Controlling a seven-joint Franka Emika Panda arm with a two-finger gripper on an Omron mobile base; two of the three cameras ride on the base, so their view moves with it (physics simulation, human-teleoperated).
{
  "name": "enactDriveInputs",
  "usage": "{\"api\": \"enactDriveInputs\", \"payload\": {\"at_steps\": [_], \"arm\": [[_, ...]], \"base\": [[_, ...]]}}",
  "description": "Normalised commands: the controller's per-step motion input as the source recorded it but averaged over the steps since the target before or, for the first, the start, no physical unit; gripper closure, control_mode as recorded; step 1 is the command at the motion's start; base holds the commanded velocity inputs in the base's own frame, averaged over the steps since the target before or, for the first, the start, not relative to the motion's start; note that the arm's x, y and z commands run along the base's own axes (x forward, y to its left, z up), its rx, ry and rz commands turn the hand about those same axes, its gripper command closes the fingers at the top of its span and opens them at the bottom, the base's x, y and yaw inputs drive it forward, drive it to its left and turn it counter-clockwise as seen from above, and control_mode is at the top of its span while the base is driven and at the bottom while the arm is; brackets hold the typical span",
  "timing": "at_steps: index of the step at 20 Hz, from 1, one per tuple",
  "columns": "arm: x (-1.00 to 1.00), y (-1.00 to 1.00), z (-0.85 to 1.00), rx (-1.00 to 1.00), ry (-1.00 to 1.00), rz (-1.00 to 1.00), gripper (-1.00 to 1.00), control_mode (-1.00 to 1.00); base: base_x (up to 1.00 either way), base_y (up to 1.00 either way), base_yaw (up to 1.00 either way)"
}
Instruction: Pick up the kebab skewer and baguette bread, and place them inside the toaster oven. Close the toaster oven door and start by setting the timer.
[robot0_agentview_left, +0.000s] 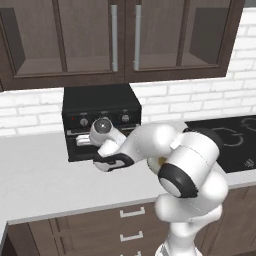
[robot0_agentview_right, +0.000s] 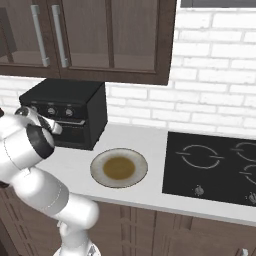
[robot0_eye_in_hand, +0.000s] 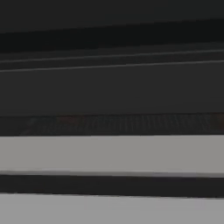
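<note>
Standing against the brick wall at the back of the counter (robot0_agentview_left: 35, 170), the toaster oven (robot0_agentview_left: 100, 107) sits under the dark upper cabinets (robot0_agentview_left: 125, 40). Its knob panel faces me, and the closed dark door below it is partly hidden by my arm. My gripper (robot0_agentview_left: 86, 141) is in front of that door, low against the front; the jaws hold nothing I can see. From the hand camera, the oven's dark outer front shows close up. Bare counter lies to the oven's left. To its right, near the counter's front edge, a round plate (robot0_agentview_right: 119, 167) stands apart from the oven. Further right is the black cooktop (robot0_agentview_right: 215, 167).
</note>
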Motion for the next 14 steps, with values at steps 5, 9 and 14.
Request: {"api": "enactDriveInputs", "payload": {"at_steps": [5, 9, 14], "arm": [[0.22, 0.00, 0.00, 0.00, -0.01, 0.00, -1.00, -1.00], [-0.18, 0.18, 0.05, 0.00, 0.00, 0.00, -1.00, -1.00], [-0.55, 0.23, 0.20, 0.00, 0.00, 0.00, -1.00, -1.00]], "base": [[0.00, 0.00, 0.00], [0.00, 0.00, 0.00], [0.00, 0.00, 0.00]]}}
